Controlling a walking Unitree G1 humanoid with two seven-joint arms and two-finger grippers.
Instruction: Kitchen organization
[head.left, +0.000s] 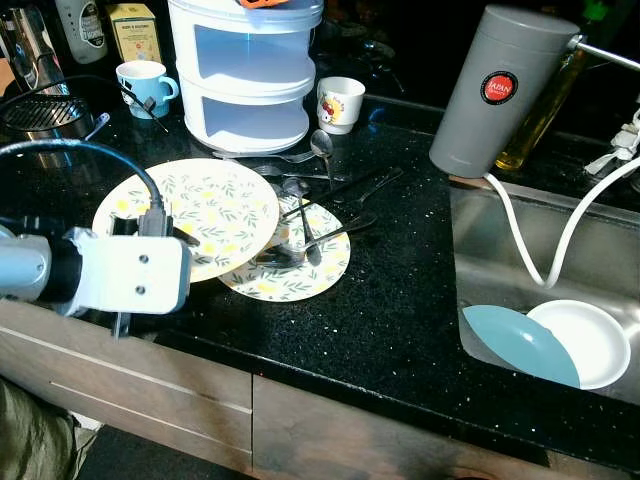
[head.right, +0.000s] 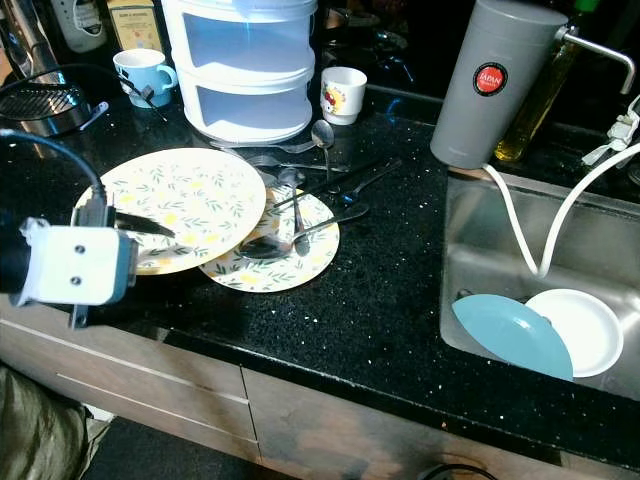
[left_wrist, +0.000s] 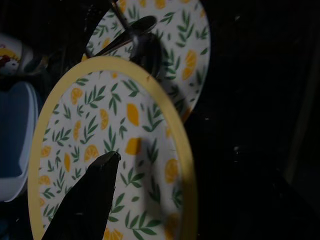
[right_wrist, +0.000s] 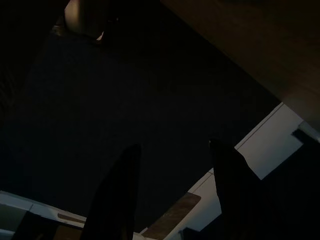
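A large yellow-rimmed plate with a lemon and leaf pattern (head.left: 205, 200) lies on the black counter, its right edge over a smaller matching plate (head.left: 300, 272). Spoons and forks (head.left: 312, 232) lie across the small plate and behind it. My left gripper (head.left: 183, 238) is at the large plate's near edge, open astride it. One black finger (left_wrist: 92, 195) rests on the plate's top face, and the other is off its near edge, in the dark. My right gripper (right_wrist: 172, 146) hangs low in the dark with its two fingers apart and nothing between them.
Behind the plates stand a white tiered container (head.left: 250, 85), a blue mug (head.left: 145, 85) and a white cup (head.left: 340, 103). At the right, a grey cylinder (head.left: 495, 90) with a white hose (head.left: 535, 255) stands by the sink (head.left: 480, 240), which holds a blue plate (head.left: 515, 342) and a white plate (head.left: 598, 340).
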